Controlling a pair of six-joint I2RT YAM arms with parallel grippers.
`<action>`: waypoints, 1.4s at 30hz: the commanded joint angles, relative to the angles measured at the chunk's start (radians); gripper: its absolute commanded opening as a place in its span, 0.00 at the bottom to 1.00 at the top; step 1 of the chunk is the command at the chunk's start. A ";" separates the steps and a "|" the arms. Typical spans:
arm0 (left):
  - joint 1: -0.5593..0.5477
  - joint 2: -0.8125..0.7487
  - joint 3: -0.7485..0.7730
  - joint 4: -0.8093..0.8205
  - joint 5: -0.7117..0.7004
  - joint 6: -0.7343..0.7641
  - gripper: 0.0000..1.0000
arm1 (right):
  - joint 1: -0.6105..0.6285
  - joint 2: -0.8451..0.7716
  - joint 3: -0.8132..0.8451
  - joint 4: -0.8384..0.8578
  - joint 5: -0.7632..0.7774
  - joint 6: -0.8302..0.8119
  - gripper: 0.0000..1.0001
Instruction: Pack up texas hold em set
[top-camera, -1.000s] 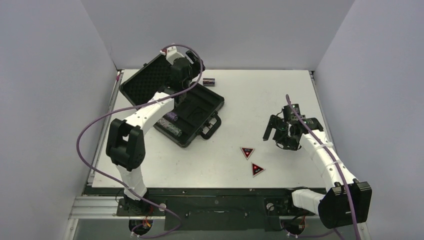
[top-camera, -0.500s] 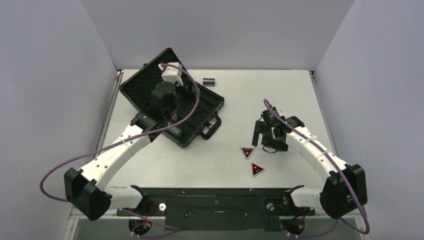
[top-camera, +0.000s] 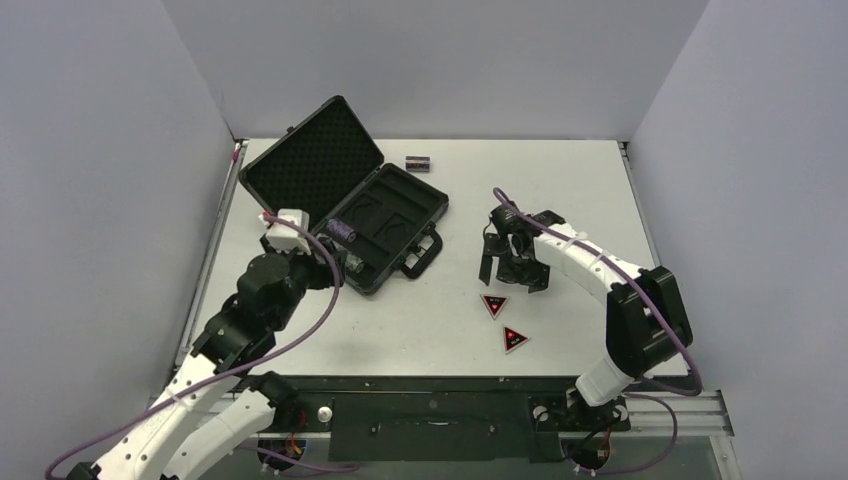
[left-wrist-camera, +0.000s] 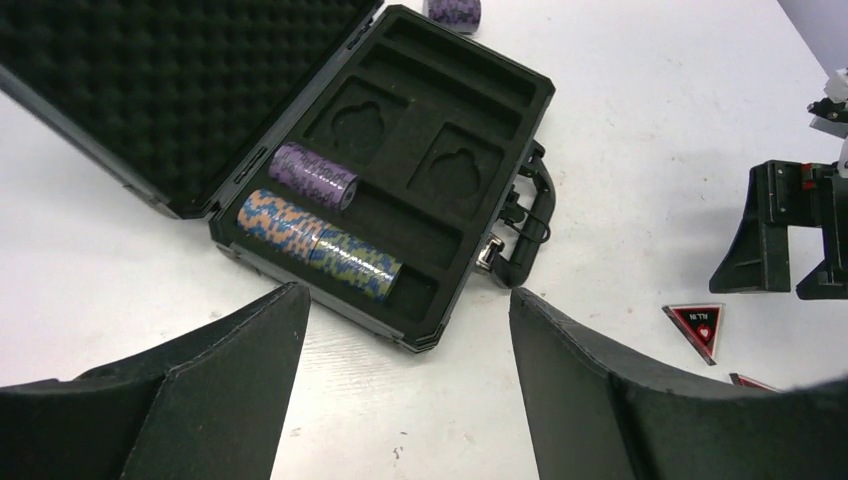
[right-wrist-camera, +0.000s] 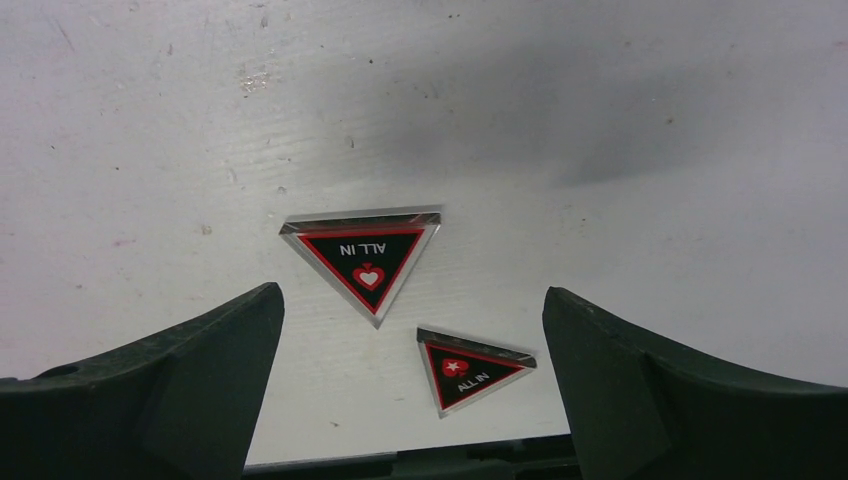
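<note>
The black briefcase (top-camera: 312, 165) lies open at the back left, its foam lid up. A purple chip stack (left-wrist-camera: 312, 175) and a longer orange, green and blue one (left-wrist-camera: 318, 245) lie in its foam tray (left-wrist-camera: 410, 230). One more chip stack (top-camera: 418, 163) lies loose on the table behind the case. Two red-and-black triangular tokens (right-wrist-camera: 365, 255) (right-wrist-camera: 470, 368) rest flat on the table right of centre. My right gripper (right-wrist-camera: 412, 295) hangs open just above them. My left gripper (left-wrist-camera: 405, 295) is open and empty, off the case's near corner.
The case handle (left-wrist-camera: 525, 225) points toward the right arm. White table (top-camera: 560, 190) stretches behind and to the right. Grey walls close in the back and both sides. The near table edge (right-wrist-camera: 350, 462) runs just below the nearer token.
My left arm has drawn back from over the case to its near left side. My right gripper has moved left to above the tokens and opened a little wider.
</note>
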 joint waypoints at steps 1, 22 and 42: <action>-0.002 -0.107 -0.045 -0.094 -0.058 -0.004 0.71 | 0.030 0.040 0.021 0.044 0.013 0.151 0.96; -0.010 -0.487 -0.228 -0.206 -0.143 -0.165 0.75 | 0.072 0.164 -0.075 0.159 0.040 0.422 0.73; -0.010 -0.468 -0.229 -0.197 -0.118 -0.156 0.76 | 0.108 0.188 -0.097 0.170 -0.030 0.367 0.67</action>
